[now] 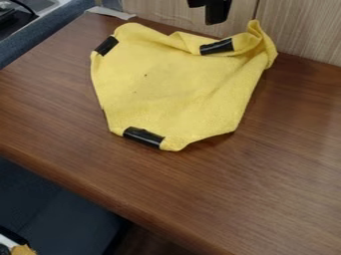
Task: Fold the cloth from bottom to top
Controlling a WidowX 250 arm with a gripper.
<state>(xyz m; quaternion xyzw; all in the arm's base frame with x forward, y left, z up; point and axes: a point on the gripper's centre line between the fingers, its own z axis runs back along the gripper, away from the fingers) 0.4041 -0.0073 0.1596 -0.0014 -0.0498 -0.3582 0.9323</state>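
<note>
Table [266, 184]: brown wood-grain top, backed by a panel [303, 30] from 12 to 2 o'clock. Its polished-looking surface may offer little grip, so a low drag could slide the whole work instead of folding it.

Cloth [173, 89]: yellow, resting on the table towards 12 o'clock of the view, its outline uneven. The bottom edge lies at 6 to 7 o'clock; the fold appears outstanding. Main risk: a pinch at one end of that edge would lift unevenly and carry the fold askew.

Gripper [212, 11]: above the cloth's far edge, between 12 and 1 o'clock, apart from the fabric. Whether it is open or closed cannot be told. A descent here would meet the wrong edge for a bottom-to-top fold.

Bunched corner [263, 42]: at the cloth's 2 o'clock, standing in creases (untidy, in this inspector's opinion). It could prop up the folded layer.

Black strips: at 7 [143, 138], 10 [106, 46] and 1 o'clock [217, 47]. If stiff, the 7 o'clock strip could slip from a shallow grasp.
</note>
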